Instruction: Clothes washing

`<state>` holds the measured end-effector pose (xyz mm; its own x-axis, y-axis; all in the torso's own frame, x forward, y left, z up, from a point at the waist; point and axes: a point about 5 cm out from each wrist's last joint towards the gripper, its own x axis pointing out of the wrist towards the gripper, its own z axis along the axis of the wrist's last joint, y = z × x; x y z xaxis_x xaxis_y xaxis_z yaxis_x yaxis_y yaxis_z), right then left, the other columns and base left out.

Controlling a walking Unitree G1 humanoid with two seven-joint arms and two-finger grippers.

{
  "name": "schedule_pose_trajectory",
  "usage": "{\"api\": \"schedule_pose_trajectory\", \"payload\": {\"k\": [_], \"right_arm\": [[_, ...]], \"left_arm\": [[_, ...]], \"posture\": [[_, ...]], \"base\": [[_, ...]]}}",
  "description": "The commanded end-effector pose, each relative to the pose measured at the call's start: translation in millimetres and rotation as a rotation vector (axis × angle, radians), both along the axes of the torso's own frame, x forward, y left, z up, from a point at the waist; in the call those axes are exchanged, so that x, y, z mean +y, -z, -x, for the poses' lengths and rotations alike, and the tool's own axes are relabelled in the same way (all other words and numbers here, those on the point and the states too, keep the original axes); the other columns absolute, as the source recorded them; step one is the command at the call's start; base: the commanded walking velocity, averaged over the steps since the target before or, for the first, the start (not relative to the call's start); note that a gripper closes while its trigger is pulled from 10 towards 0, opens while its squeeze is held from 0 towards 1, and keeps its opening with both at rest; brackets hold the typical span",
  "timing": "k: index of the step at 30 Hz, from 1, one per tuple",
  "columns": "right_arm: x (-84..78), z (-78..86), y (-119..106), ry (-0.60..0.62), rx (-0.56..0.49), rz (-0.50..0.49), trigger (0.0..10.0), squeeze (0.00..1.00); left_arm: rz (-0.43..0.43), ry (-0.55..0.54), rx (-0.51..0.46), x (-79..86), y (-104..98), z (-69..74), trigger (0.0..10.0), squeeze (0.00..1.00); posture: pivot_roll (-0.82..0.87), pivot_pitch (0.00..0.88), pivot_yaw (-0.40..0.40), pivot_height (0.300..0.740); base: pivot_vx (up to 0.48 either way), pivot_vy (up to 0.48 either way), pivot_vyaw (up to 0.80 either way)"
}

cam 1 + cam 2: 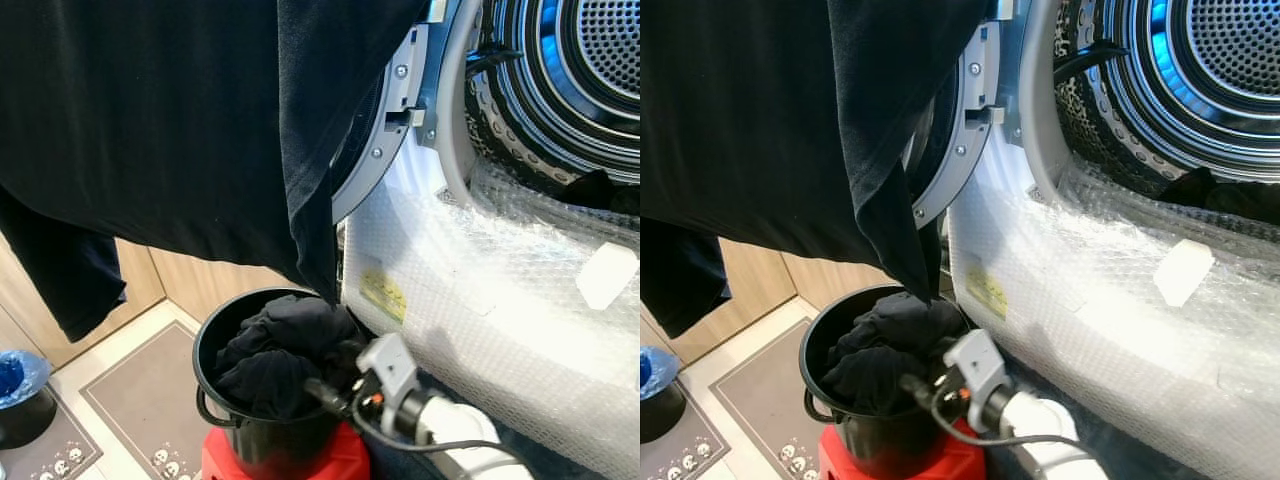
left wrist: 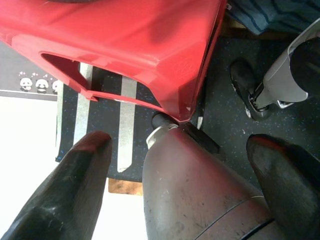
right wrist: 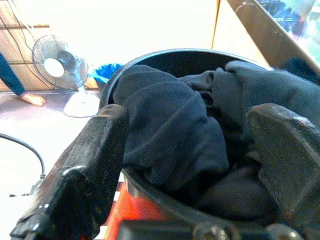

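A large black garment hangs across the top of the head views; what holds it up is hidden. Its lowest corner dangles just above a black bucket stuffed with dark clothes. The bucket stands on a red stool. My right gripper is open at the bucket's rim, fingers either side of the dark pile, nothing between them. The washing machine drum is open at upper right, with a dark piece at its lip. My left gripper hangs open low beside the stool.
The round washer door stands open behind the hanging garment. Bubble wrap covers the machine's front. Grey panda mats lie on the floor at left near a blue bag. A fan and a person's foot are farther off.
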<state>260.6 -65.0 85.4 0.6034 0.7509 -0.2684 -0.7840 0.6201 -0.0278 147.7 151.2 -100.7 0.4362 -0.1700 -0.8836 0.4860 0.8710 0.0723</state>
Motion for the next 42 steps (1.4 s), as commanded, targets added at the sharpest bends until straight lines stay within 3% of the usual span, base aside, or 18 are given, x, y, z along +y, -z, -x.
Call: {"api": "schedule_pose_trajectory", "payload": {"k": [1, 5, 8, 18, 31, 42], "right_arm": [[11.0, -2.3, -0.4, -0.001, -0.030, 0.020, 10.0, 0.00], [17.6, -4.2, -0.5, 0.007, -0.043, 0.016, 10.0, 0.00], [42.1, -9.2, -3.1, 0.014, -0.053, 0.000, 10.0, 0.00], [72.5, -9.0, 1.2, 0.009, -0.096, 0.057, 10.0, 0.00], [69.9, -13.6, 19.4, 0.074, -0.156, 0.239, 10.0, 0.00], [60.1, -15.7, 38.4, 0.125, -0.088, 0.386, 10.0, 0.00]], "left_arm": [[-0.047, -0.003, 0.097, 4.9, 8.8, 22.7, 10.0, 0.00], [-0.040, 0.005, 0.092, -0.3, 8.4, 20.8, 10.0, 0.00], [-0.022, 0.012, 0.083, -3.6, 7.1, 16.8, 10.0, 0.00], [-0.006, 0.022, 0.060, -3.4, 3.8, 8.1, 10.0, 0.00], [0.007, 0.039, 0.047, -9.1, 2.0, 3.3, 10.0, 0.00], [0.016, 0.047, 0.043, -14.5, 1.3, 1.3, 10.0, 0.00]], "posture": [[-0.08, 0.000, 0.006, 0.740], [-0.08, 0.000, 0.006, 0.740], [-0.07, 0.000, 0.000, 0.740], [-0.06, 0.000, 0.001, 0.740], [-0.06, 0.000, 0.000, 0.740], [-0.06, 0.000, -0.001, 0.740]], "base": [[0.000, 0.000, 0.00], [0.000, 0.000, 0.00], [0.000, 0.000, 0.00], [0.000, 0.000, 0.00], [0.000, 0.000, 0.00], [0.000, 0.000, 0.00]]}}
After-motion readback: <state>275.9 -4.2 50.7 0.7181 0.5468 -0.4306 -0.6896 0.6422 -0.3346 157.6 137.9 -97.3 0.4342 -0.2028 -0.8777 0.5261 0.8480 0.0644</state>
